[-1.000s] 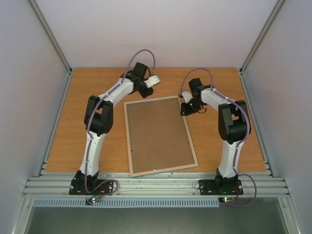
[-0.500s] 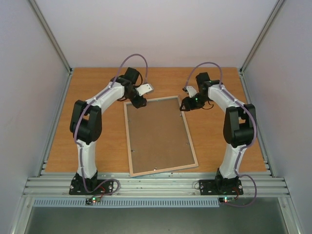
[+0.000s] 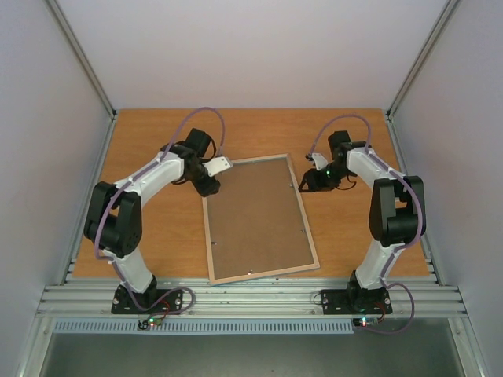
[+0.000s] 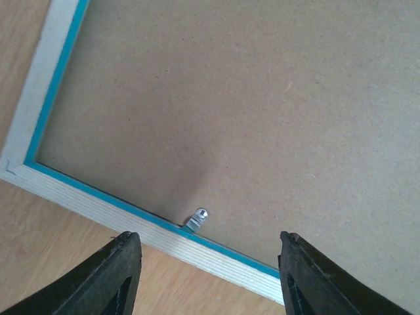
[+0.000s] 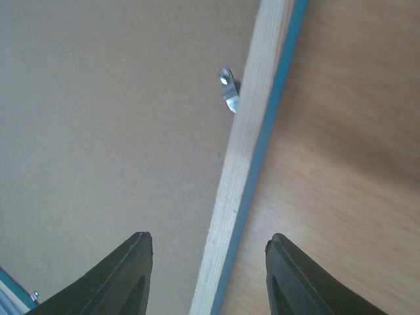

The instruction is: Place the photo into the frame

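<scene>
The frame (image 3: 207, 228) lies face down in the middle of the table, its brown backing board (image 3: 255, 220) up. The photo is out of view. My left gripper (image 3: 211, 185) hovers open over the frame's far-left rim. In the left wrist view that gripper (image 4: 209, 239) straddles the pale wood and turquoise rim (image 4: 131, 223) by a small metal tab (image 4: 197, 218). My right gripper (image 3: 305, 182) stands open over the far-right rim. In the right wrist view this gripper (image 5: 209, 237) has the rim (image 5: 246, 164) running between its fingers, with a metal tab (image 5: 227, 88) ahead.
The wooden table (image 3: 141, 157) is bounded by grey walls on the left, right and back. An aluminium rail (image 3: 251, 298) with the arm bases runs along the near edge, just below the frame's near rim.
Both arms have swung their elbows outward. The left gripper has come from beyond the frame's far edge down to its far-left rim. The right gripper has shifted slightly right along the far-right rim.
</scene>
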You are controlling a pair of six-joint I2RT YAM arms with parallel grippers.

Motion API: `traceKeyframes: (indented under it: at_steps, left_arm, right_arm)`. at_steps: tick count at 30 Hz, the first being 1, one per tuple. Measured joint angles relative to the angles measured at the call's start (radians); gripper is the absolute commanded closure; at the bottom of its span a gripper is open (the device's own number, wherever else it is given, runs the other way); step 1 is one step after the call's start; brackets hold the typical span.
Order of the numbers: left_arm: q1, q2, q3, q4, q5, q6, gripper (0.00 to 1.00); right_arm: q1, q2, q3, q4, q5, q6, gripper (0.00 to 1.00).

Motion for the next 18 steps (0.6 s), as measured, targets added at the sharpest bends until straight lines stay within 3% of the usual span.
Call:
traceKeyframes:
  at_steps: [6,13,18]
  left_arm:
    - [-0.065,-0.042,-0.019,-0.011,0.005,-0.075,0.44]
    - [-0.489,-0.126,-0.062,-0.016,-0.007,-0.132,0.45]
    - [-0.705,-0.092,-0.071,-0.014,-0.026,-0.181,0.44]
  right_arm:
    - [-0.045,0.0,-0.06,-0.008,-0.026,0.001,0.52]
    - [-0.187,-0.019,-0.062,-0.025,-0.083,0.008,0.53]
    - [-0.232,-0.049,-0.071,-0.027,-0.103,0.015,0.53]
